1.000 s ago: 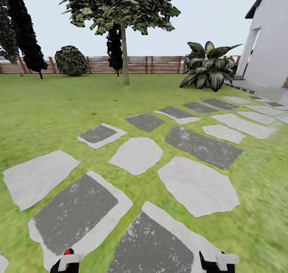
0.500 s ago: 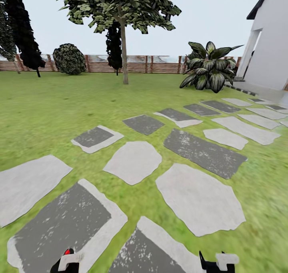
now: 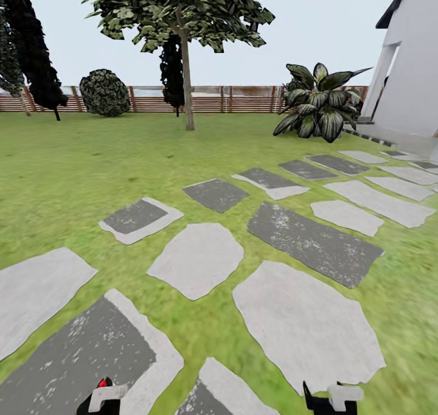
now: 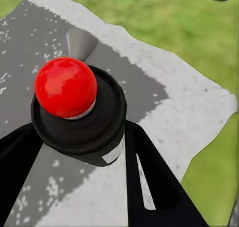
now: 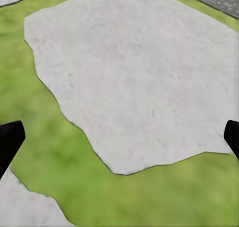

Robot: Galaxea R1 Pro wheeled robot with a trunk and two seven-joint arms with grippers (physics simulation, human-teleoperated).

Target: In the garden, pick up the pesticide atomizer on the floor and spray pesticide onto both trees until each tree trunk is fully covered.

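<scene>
The pesticide atomizer is a small black bottle with a red tip. It sits between the black fingers of my left gripper, which is shut on it. In the head view the left gripper sits at the bottom edge with the red tip poking up. My right gripper is low on the right. It stands open over a pale stepping stone, nothing between its fingertips. One tree stands far ahead across the garden lawn, its thin-looking trunk bare low down.
Grey stepping stones cross the lawn from near left to far right. A brown slat fence closes the back. Black cypresses and a round bush stand back left, a striped-leaf plant and a white house on the right.
The whole head view has shifted: stepping stones slid down and toward me, so the camera has moved forward over the path. Both grippers keep their place at the bottom edge.
</scene>
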